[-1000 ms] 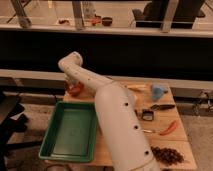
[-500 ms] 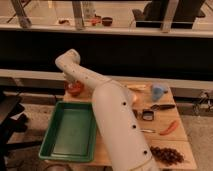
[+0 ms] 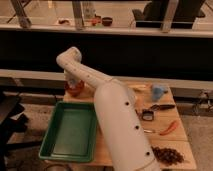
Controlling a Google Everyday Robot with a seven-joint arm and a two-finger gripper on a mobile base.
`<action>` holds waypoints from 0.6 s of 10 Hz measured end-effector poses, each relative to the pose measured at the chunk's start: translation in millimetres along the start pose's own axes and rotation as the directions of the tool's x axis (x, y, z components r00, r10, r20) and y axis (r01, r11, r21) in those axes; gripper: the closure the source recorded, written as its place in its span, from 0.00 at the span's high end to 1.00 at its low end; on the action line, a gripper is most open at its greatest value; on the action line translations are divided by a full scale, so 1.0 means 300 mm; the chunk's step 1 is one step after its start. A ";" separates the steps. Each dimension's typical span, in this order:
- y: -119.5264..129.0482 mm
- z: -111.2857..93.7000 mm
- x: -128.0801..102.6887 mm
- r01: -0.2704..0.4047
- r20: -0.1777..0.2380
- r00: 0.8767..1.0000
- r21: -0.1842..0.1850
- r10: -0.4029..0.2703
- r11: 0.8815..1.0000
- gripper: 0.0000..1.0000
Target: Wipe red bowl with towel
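A green tray (image 3: 70,131) lay at the left end of the bench (image 3: 176,140). Just behind it stood the red bowl (image 3: 74,89), and the gripper (image 3: 74,81) hung right over the bowl; how it stood I could not tell. To the right were a blue cup (image 3: 159,91), black scissors (image 3: 159,107) and an orange tool (image 3: 169,128).

The end effector (image 3: 75,83) is mostly masked by the arm's elbow (image 3: 70,59) at the worktop's (image 3: 176,141) far left corner, above the half-hidden red bowl (image 3: 74,90). No towel can be made out.
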 end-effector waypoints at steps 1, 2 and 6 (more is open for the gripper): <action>-0.010 -0.013 0.002 -0.001 -0.008 1.000 0.008 0.001 1.000 0.80; -0.013 -0.016 0.003 -0.001 -0.016 1.000 0.014 0.002 1.000 0.80; -0.024 -0.136 0.056 -0.029 -0.084 0.996 0.042 0.033 0.999 0.80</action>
